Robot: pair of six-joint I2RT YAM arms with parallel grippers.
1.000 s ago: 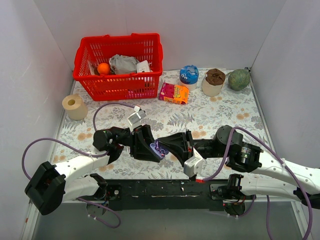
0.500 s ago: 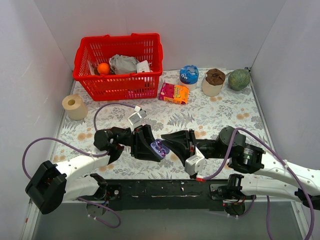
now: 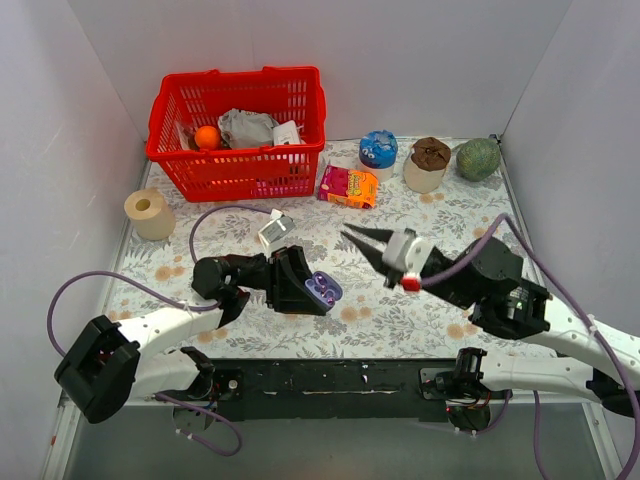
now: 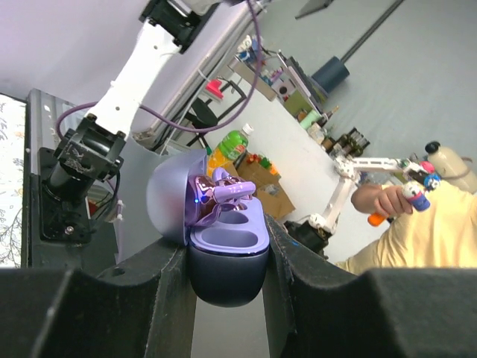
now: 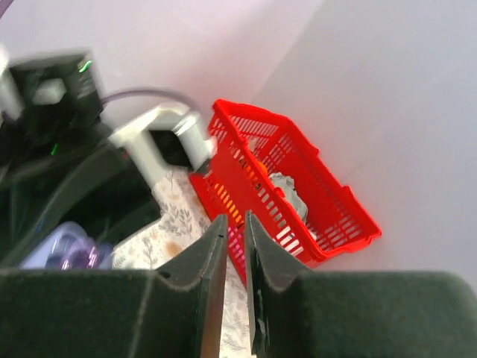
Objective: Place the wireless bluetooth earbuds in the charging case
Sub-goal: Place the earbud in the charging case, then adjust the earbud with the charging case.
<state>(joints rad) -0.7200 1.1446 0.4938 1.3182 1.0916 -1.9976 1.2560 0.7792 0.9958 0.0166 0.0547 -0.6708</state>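
Left arm point(image 3: 160, 325) stretched low across the near side, wrist turned to the right, with the left hand point(image 3: 308, 290) clamped on the open charging case point(image 3: 322, 290), one finger on either side of its shell. Right arm point(image 3: 500, 290) bent at the elbow and carried higher, forearm reaching leftward toward the middle. The right hand point(image 3: 352, 236) points leftward, clear of the other, its fingers point(image 5: 212, 257) a narrow gap apart with nothing between them.
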